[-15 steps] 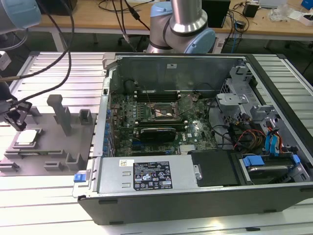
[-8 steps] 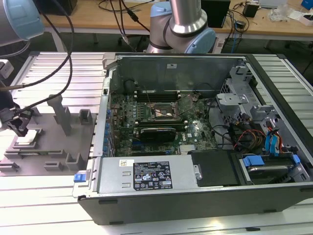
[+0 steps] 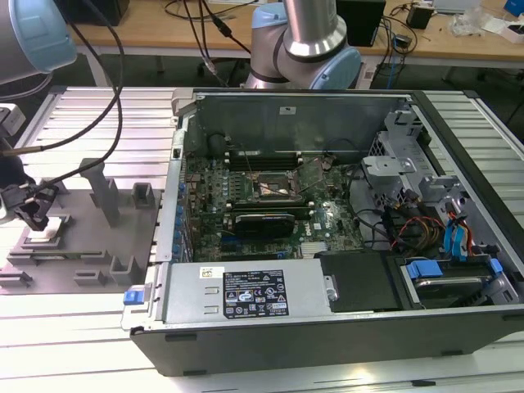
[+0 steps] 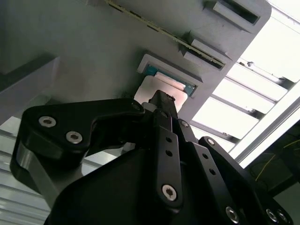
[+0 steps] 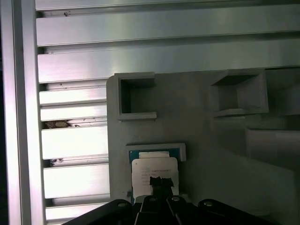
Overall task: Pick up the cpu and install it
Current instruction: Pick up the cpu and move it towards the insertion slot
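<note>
The cpu (image 3: 47, 232) is a small pale square chip lying flat in a pocket of the grey fixture plate (image 3: 82, 246), at the exterior view's left. In both wrist views the cpu (image 5: 154, 169) (image 4: 151, 90) sits in its framed recess with a teal edge showing. My gripper (image 3: 35, 214) hangs right over it, black fingers drawn together to a narrow tip. The tip of the gripper (image 5: 161, 182) (image 4: 161, 99) is at the chip's top face; I cannot tell if it touches. The motherboard's open socket (image 3: 278, 190) lies inside the computer case.
The open computer case (image 3: 246, 303) fills the middle and the exterior view's right, with a black graphics card (image 3: 264, 223), cables and drive bays inside. Upright grey fixture blocks (image 3: 105, 192) stand between the gripper and the case. Ribbed aluminium table (image 3: 74, 327) lies underneath.
</note>
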You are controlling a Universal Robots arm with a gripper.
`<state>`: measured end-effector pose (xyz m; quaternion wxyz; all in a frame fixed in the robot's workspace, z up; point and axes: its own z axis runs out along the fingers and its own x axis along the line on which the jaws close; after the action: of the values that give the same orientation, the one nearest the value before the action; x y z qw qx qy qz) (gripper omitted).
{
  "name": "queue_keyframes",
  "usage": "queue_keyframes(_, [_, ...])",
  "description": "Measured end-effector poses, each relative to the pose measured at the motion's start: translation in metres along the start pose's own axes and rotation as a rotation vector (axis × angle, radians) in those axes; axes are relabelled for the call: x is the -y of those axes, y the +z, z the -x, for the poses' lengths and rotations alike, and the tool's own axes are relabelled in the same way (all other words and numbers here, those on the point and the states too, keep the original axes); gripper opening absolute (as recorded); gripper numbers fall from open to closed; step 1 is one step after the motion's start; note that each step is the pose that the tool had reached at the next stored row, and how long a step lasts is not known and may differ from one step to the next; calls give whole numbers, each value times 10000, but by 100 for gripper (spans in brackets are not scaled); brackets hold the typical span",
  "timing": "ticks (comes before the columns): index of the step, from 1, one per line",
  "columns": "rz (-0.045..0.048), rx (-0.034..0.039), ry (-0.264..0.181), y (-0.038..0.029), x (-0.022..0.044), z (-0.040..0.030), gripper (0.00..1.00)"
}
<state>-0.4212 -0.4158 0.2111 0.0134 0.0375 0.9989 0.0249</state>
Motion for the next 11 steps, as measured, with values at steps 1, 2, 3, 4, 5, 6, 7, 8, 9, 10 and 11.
queue_keyframes(1, [0, 0, -1, 1, 0, 0, 11])
queue_keyframes(2, [1, 0, 0, 1, 0, 0, 11])
queue_keyframes(3, [1, 0, 0, 1, 0, 0, 11])
queue_keyframes(4, [1, 0, 0, 2, 0, 0, 17])
queue_keyframes(5, [1, 0, 0, 2, 0, 0, 24])
queue_keyframes(6, [1, 0, -1, 3, 0, 0, 29])
queue_keyframes(7, [1, 0, 0, 3, 0, 0, 36])
queue_keyframes(8, [0, 0, 0, 3, 0, 0, 42])
queue_keyframes(9, [0, 0, 0, 3, 0, 0, 42])
queue_keyframes(10, [1, 0, -1, 4, 0, 0, 48])
queue_keyframes(11, [1, 0, 0, 4, 0, 0, 48])
